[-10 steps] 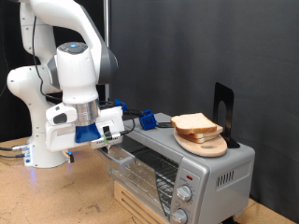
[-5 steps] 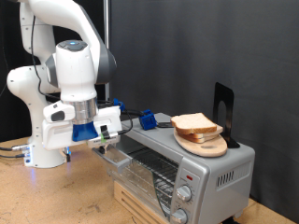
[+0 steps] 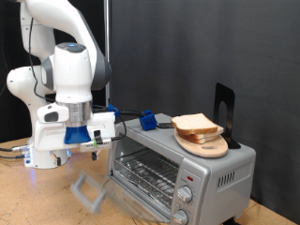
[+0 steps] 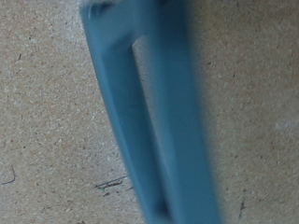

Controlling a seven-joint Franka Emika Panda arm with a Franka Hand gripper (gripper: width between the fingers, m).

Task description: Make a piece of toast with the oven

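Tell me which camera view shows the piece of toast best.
The exterior view. The piece of toast lies in plain sight on a wooden plate atop the oven. The wrist view shows none of it, only a blurred blue-grey bar over a speckled surface.

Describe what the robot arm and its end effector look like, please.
The arm is glossy white with rounded, bulky segments and dark grey joint bands. Its base has a small blue light near the table. The end effector sits under a white wrist block with bright blue parts. A black cable runs off the base along the tabletop. In the wrist view a blurred blue bar crosses the frame.
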